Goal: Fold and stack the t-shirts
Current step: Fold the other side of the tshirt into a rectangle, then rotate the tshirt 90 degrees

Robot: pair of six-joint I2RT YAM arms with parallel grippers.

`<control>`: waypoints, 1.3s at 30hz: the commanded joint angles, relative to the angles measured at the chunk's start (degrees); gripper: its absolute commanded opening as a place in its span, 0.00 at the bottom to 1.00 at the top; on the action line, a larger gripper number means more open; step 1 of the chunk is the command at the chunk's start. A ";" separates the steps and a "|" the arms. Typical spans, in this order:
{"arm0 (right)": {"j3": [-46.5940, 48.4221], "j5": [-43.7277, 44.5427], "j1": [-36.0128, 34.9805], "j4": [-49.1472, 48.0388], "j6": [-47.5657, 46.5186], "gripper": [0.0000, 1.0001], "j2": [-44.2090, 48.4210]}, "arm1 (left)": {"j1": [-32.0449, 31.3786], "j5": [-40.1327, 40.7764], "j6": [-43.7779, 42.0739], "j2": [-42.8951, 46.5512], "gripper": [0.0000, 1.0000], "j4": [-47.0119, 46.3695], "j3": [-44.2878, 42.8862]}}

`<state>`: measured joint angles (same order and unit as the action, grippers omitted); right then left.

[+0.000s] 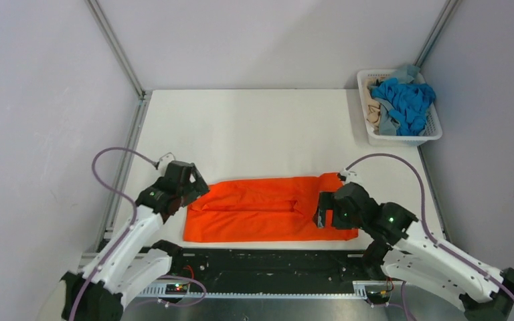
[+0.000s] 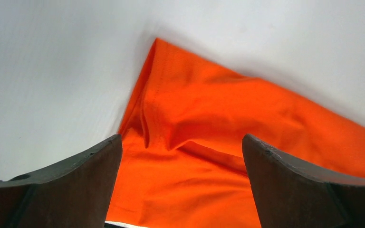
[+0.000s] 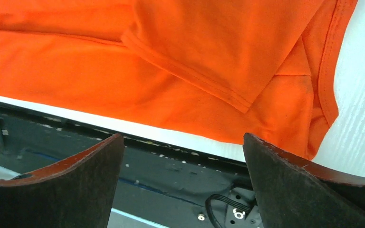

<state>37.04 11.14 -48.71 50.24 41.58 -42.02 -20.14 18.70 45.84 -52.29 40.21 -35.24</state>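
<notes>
Both claws are gaping wide, nothing between the fingers: left gripper [image 2: 182, 142] is hanging over the left end of the orange t-shirt [image 1: 268, 208], its fingers straddling a puckered corner fold without pinching it; right gripper [image 3: 183, 140] is hanging over the shirt's right end by the table's near edge, where a tucked-in sleeve with a stitched hem is lying on top of the body. The shirt is lying flat as a long folded strip, running left to right across the near part of the white table [image 1: 254, 127], between the two arms. Other t-shirts, bright blue [image 1: 408, 100], beige [image 1: 373, 112] and grey-blue [image 1: 407, 71], are sitting bunched in the white basket [image 1: 401, 140] at the far right corner, well apart from the orange one
</notes>
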 commanded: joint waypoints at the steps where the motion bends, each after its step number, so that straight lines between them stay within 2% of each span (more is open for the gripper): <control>1: 0.34 1.66 -0.34 -0.87 3.72 0.99 6.13 | -0.42 -2.54 -0.10 6.14 1.00 1.01 -3.99; 5: 0.07 4.66 1.80 -6.06 3.78 0.99 3.87 | -0.66 -8.43 -1.59 2.19 1.00 -2.04 -6.28; 8: -0.23 4.84 4.22 -8.96 6.10 0.99 -1.90 | -1.54 -15.95 -2.41 -4.34 1.00 -6.71 -5.63; 10: -1.40 4.19 6.35 -12.27 7.52 0.99 -5.16 | -2.66 -17.37 -2.19 -8.03 1.00 -9.37 -5.02; 15: -6.82 -5.20 13.26 -25.55 10.49 0.99 -11.03 | -2.92 -16.07 -2.57 -14.54 1.00 -11.89 -2.89; 23: -14.01 -11.86 23.91 -29.07 9.67 0.99 -16.51 | -1.38 -8.96 -2.25 -19.89 1.00 -12.42 2.78; 28: -15.94 -14.68 29.10 -35.71 7.82 0.99 -20.54 | -0.60 -8.34 -0.71 -20.97 1.00 -12.50 4.13; 31: -12.92 -17.05 31.68 -40.27 6.69 0.99 -27.14 | -2.03 -10.26 1.82 -18.25 1.00 -12.86 4.52; 33: -8.26 -17.42 32.83 -42.03 5.44 0.99 -32.28 | -6.28 -10.50 3.24 -16.62 1.00 -12.94 4.03; 39: 10.90 -17.87 33.56 -36.56 -0.61 0.99 -48.44 | -15.41 -9.80 9.59 -17.32 1.00 -14.57 2.07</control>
<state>39.44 -7.38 -15.73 9.32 46.30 -82.35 -30.85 8.82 49.17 -69.25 26.52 -32.58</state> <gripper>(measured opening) 0.993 0.996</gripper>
